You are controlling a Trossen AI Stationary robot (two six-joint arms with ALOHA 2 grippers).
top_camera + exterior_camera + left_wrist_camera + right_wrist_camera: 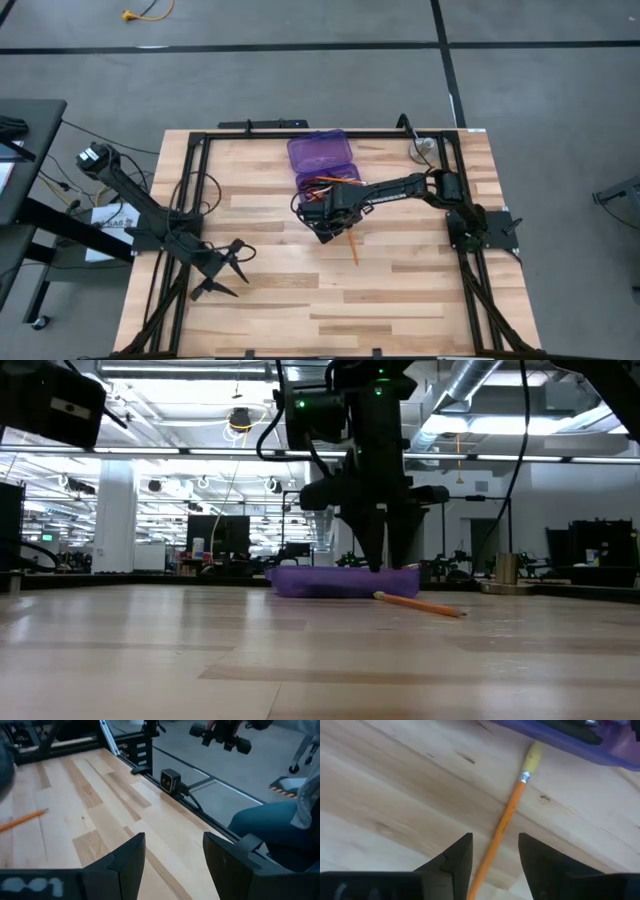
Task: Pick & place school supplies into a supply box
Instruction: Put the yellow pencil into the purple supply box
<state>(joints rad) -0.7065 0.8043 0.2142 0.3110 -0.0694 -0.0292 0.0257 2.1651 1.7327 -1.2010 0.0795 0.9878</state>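
Slim orange pencil (506, 822) flat on pale wood-grain table (380, 785).

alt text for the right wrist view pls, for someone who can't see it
The right gripper hangs with open fingers on either side of an orange pencil lying on the wooden table, not gripping it. The pencil's eraser end points toward the edge of the purple supply box.

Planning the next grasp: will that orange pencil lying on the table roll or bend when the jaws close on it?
The pencil looks thin, straight and stiff, so it probably won't bend. Lying flat on the smooth table, it may roll sideways if nudged. The right gripper straddles it with open jaws, so closing squarely should pin it.
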